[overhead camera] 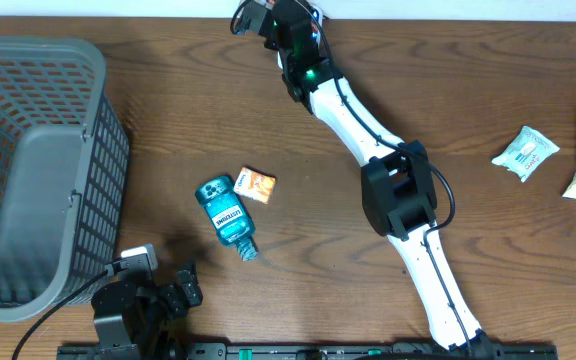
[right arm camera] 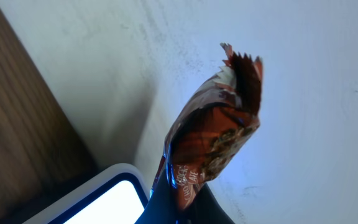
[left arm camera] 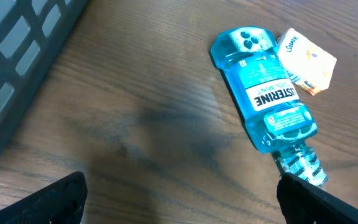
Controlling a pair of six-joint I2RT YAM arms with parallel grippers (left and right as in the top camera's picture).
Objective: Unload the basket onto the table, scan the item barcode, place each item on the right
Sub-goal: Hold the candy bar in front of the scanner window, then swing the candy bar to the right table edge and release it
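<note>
Snack packet presented at the scanner by the right gripper; left gripper idle.

At the left, a grey basket [overhead camera: 113, 140] stands on the surface [overhead camera: 448, 90], presumably to receive scanned goods. Near it, the left gripper [left arm camera: 180, 183] hangs with jaws wide apart and holds nothing. It faces a blue mouthwash bottle [left arm camera: 263, 93] lying flat, with a small orange box [left arm camera: 306, 59] just beside its base, both likely awaiting their turn. At the far edge, the right gripper [right arm camera: 185, 208] is clamped tight on the snack packet [right arm camera: 213, 134]. It holds the packet raised beside a white lit device [right arm camera: 107, 199], judged the scanner, so the barcode can face it. More packets [overhead camera: 525, 152] lie well apart at the right.
</note>
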